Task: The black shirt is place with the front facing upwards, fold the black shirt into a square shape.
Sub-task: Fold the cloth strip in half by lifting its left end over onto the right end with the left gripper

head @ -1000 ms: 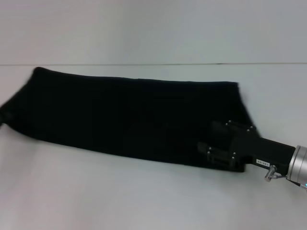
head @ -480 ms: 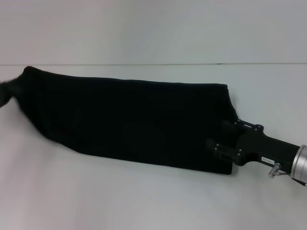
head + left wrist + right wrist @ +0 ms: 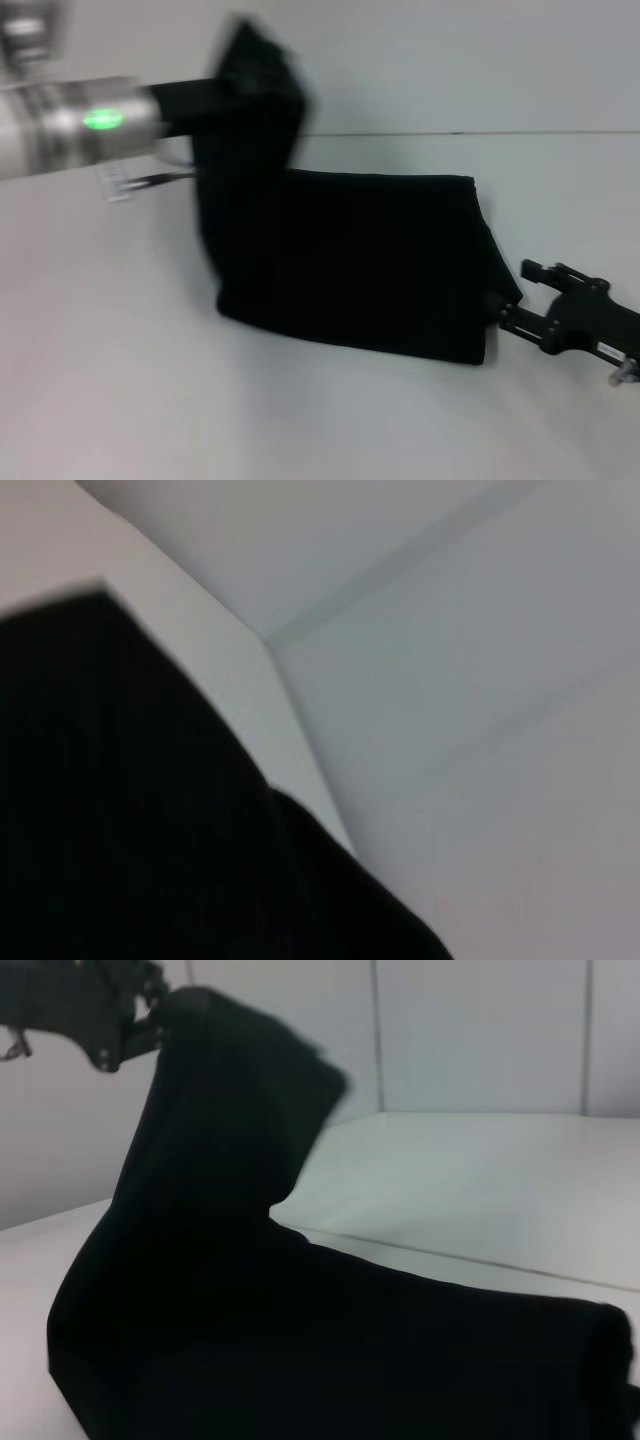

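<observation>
The black shirt (image 3: 360,270) lies as a folded band on the white table, with its left end raised. My left gripper (image 3: 215,105) is shut on that left end and holds it high above the table, the cloth draping down from it. The right wrist view shows this gripper (image 3: 155,1010) pinching the raised end of the shirt (image 3: 300,1340). In the left wrist view the shirt (image 3: 120,810) fills the lower part. My right gripper (image 3: 515,295) is open, low at the shirt's right edge, just beside the cloth. No lettering or label shows on the shirt.
The white table (image 3: 200,400) spreads around the shirt, with bare surface in front and to the left. Its back edge meets a pale wall (image 3: 450,60) behind the shirt.
My left arm has come into view, lifting the shirt's left end up and to the right. My right gripper has drawn back off the shirt to its right edge.
</observation>
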